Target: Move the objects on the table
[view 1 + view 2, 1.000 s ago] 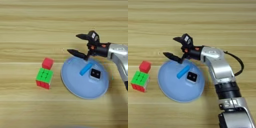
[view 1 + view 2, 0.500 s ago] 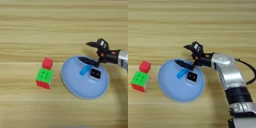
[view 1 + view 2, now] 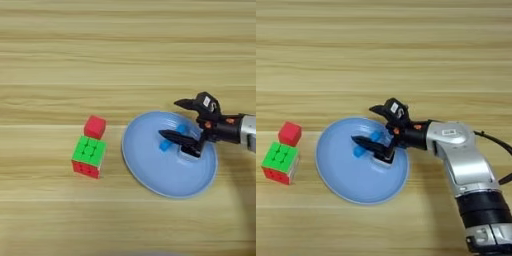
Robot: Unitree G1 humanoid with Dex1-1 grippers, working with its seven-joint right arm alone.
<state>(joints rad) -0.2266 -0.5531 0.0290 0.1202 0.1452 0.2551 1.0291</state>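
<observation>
Rt gripper (image 3: 372, 125) is over the light-blue plate (image 3: 150, 172), jaws apart, one black finger out past the plate's far rim, the other low across its middle. The bright-blue bar (image 3: 367, 144) lies in the plate; only its two ends show, the lower finger crossing in front. The white cube w/ black face (image 3: 384, 157) sits in the plate too, just nearside of the bar, mostly covered by the lower finger.

Red cube (image 3: 95, 126) is on the worktop (image 3: 60, 60) left of the plate, off its rim. A green-topped puzzle cube (image 3: 89, 155) w/ red side sits just beside the red cube, on the nearer side.

Step in hand looks like a grasp on the bar. To do it well: get the bar centred betw the fingers before closing, come down w/o tipping the plate, and stay clear of the white cube so it isn't nudged or caught too.

Hard to tell: whether the lower finger touches the bar or the cube, and how the bar lies under it. In the left eye view the arm is cut off at the pic's edge.
</observation>
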